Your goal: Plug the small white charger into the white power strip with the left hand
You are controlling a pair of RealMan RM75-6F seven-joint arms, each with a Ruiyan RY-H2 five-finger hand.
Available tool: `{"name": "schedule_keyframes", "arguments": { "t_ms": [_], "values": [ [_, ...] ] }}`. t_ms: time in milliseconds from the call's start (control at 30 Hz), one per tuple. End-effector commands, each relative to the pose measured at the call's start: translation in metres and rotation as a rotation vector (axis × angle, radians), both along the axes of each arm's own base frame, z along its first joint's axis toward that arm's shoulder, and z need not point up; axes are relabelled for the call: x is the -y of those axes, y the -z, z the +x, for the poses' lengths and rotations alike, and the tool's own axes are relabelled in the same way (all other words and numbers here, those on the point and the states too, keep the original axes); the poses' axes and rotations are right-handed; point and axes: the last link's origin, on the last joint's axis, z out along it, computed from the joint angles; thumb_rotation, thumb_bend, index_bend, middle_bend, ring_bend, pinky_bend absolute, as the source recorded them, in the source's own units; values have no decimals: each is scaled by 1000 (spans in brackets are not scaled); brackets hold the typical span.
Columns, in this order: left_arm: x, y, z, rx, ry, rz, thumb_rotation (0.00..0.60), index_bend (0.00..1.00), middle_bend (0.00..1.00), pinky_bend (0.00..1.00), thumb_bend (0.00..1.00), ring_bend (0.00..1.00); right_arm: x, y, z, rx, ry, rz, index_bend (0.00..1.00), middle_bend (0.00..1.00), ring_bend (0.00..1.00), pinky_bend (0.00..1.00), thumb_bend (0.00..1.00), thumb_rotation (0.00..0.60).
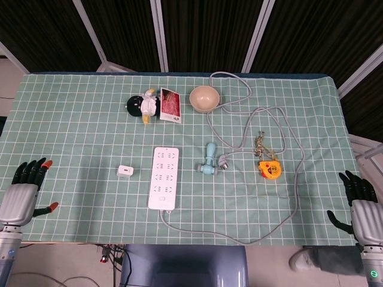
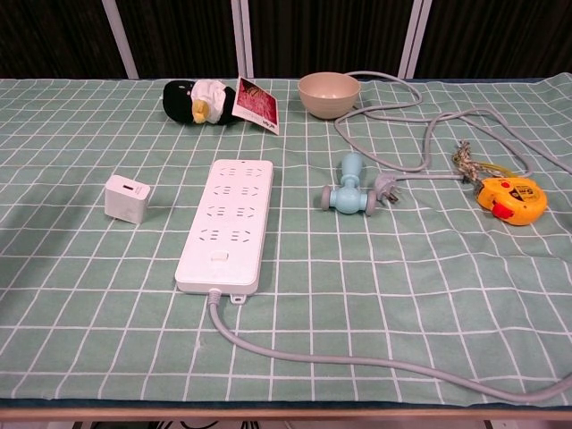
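Observation:
The small white charger (image 1: pixel 125 171) (image 2: pixel 126 197) lies on the green checked cloth, just left of the white power strip (image 1: pixel 163 185) (image 2: pixel 227 223). The strip lies lengthwise with its grey cable (image 2: pixel 357 362) running off its near end. My left hand (image 1: pixel 24 192) hovers at the table's near left corner, fingers spread and empty, far from the charger. Over at the near right corner my right hand (image 1: pixel 361 205) is also spread and empty. Neither hand shows in the chest view.
A light-blue dumbbell-shaped toy (image 1: pixel 208 161) and a grey plug (image 1: pixel 224 162) lie right of the strip. An orange tape measure (image 1: pixel 268 168) sits further right. A beige bowl (image 1: pixel 204 98), a penguin plush (image 1: pixel 141 106) and a red card (image 1: pixel 170 105) stand at the back.

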Motion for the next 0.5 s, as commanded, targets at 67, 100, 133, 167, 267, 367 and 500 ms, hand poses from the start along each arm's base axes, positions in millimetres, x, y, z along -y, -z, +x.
{"name": "schedule_keyframes", "arguments": {
  "t_ms": [67, 100, 133, 167, 267, 367, 500],
  "values": [
    [-5, 0, 11, 19, 8, 1, 600, 0, 0, 0, 28, 0, -1, -2, -1, 11, 5, -1, 0, 0, 0, 0, 349, 600],
    [-9, 1, 16, 21, 11, -4, 600, 0, 0, 0, 40, 0, -1, -2, -1, 13, 5, 0, 0, 0, 0, 0, 349, 600],
    [-13, 1, 22, 19, 17, -12, 600, 1, 0, 0, 48, 0, -1, -2, -1, 16, 5, 2, 0, 0, 0, 0, 349, 600],
    [-17, 1, 26, 17, 21, -17, 600, 4, 0, 0, 51, 0, -1, -2, -1, 17, 4, 3, 0, 0, 0, 0, 349, 600],
    [-34, 3, 44, -4, 44, -42, 600, 19, 0, 0, 57, 0, -1, -2, -1, 22, 4, 7, 0, 0, 0, 0, 349, 600],
    [-51, 9, 63, -20, 49, -87, 600, 47, 0, 0, 71, 0, -1, -2, -1, 25, 6, 8, 0, 0, 0, 0, 349, 600],
    [-73, 20, 87, -37, 39, -139, 600, 103, 49, 0, 97, 0, -1, -3, -1, 33, 13, 9, 0, 0, 0, 0, 349, 600]
  ]
}}
